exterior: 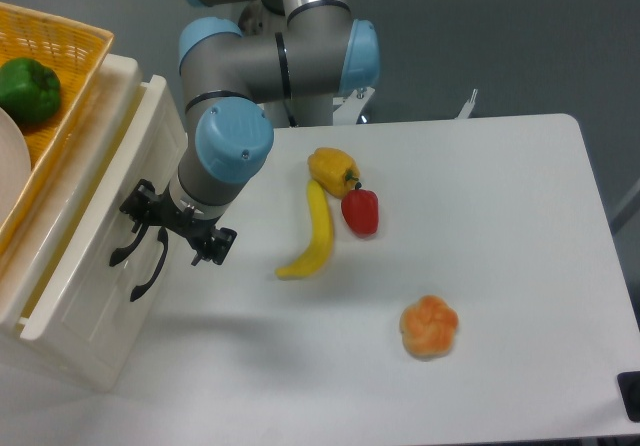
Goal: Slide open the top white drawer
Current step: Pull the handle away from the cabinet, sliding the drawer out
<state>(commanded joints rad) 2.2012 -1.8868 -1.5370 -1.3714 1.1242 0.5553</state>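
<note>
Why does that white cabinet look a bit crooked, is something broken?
Nothing looks broken. The top drawer is simply pulled part-way out past the lower drawer, with the claw at its black handle. The fruit lies loose on the table, unspilled.

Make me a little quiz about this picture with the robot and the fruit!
1. True or false: the top white drawer is pulled partly out.
2. Which lies nearest the banana? A) green pepper B) red pepper C) orange fruit
3. Fill in: the gripper is at the drawer's black ____.

Key: 1 true; 2 B; 3 handle.
</note>
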